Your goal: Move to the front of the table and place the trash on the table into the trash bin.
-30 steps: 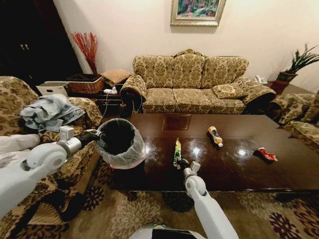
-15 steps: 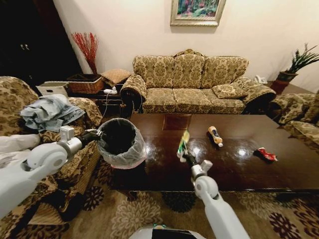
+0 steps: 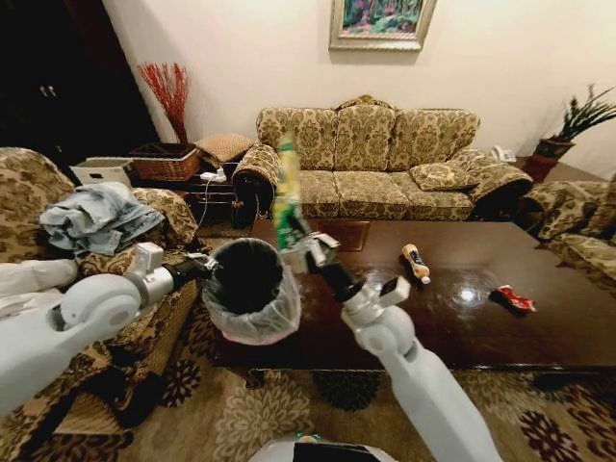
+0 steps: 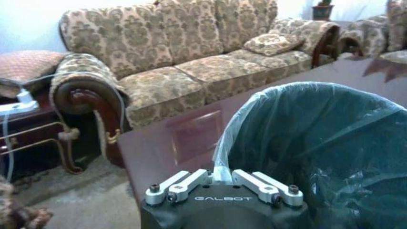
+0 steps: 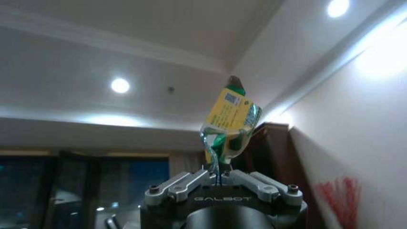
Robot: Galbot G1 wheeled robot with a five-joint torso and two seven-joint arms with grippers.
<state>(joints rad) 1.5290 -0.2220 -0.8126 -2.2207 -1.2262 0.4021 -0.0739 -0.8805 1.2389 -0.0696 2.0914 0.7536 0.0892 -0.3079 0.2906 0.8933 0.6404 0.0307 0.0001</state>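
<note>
A dark glossy tabletop (image 3: pixel 452 318) stands in front of a patterned sofa (image 3: pixel 371 159). The right gripper (image 3: pixel 300 243) is raised above the tabletop's near left corner, its fingers closed on the lower end of the green-and-yellow wrapper (image 3: pixel 286 192), which stands nearly upright above the gripper. In the right wrist view the same wrapper (image 5: pixel 230 125) rises from between the closed fingers, crumpled, with a yellow label, against the ceiling.

The left gripper (image 3: pixel 200 266) holds the trash bin (image 3: pixel 252 291) by its rim, fingers pinched on the edge of the whitish plastic bag. The bin is tilted with its dark opening facing the right gripper, at the tabletop's left edge. In the left wrist view the left gripper (image 4: pixel 221 183) clamps the bag's rim, and the bin (image 4: pixel 318 143) shows a dark teal interior.

The yellow-brown bottle (image 3: pixel 416 262) lies on its side past the tabletop's middle, toward the far edge. The red wrapper (image 3: pixel 515 299) lies near the right end.
</note>
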